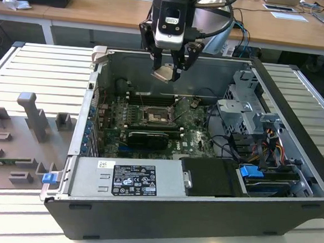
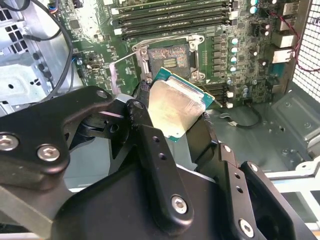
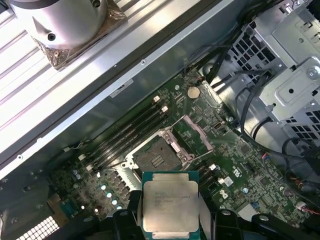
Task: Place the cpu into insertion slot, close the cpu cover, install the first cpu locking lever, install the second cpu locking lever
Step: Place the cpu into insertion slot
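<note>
Gripper (image 1: 168, 68), matte black with bolted fingers (image 2: 152, 150), pinches the cpu (image 1: 163, 74), a flat square chip with a dull silver face and green rim, above the open grey computer case (image 1: 160, 224). Beneath, the black-framed insertion slot (image 1: 154, 116) lies uncovered on the green board, its thin metal cpu cover (image 3: 197, 134) tilted open alongside.

Up close the cpu (image 3: 170, 205) has a pale brushed-metal lid, slightly shiny, with a green board rim around it. The gripper (image 2: 174, 106) is matt black, metal or hard plastic, can't tell which, dotted with bright steel screws. The insertion slot (image 3: 156, 159) looks like black plastic, and the cpu cover (image 3: 200, 132) is thin bare silvery sheet. The motherboard (image 1: 192, 129) is glossy green, the computer case (image 1: 210, 75) is dull grey sheet metal, and the counter (image 1: 38, 68) is ribbed satin aluminium.
</note>
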Robot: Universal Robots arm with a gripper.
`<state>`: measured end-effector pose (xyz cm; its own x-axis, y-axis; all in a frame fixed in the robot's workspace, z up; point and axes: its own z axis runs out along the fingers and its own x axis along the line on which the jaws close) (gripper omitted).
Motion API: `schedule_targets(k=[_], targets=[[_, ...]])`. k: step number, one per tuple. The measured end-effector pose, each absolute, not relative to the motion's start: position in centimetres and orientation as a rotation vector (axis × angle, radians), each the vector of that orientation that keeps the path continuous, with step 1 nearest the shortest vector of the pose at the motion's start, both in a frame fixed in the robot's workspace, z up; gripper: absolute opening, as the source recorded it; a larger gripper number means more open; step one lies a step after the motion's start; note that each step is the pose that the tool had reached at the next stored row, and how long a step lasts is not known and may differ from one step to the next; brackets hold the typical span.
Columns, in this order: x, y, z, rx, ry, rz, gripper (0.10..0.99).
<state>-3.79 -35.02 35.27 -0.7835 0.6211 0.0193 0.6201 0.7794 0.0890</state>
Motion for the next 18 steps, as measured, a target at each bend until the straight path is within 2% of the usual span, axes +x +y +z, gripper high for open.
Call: schedule_targets(k=[18], targets=[[-3.79,-35.02,34.34,1.354,2.808,0.138,0.541]])
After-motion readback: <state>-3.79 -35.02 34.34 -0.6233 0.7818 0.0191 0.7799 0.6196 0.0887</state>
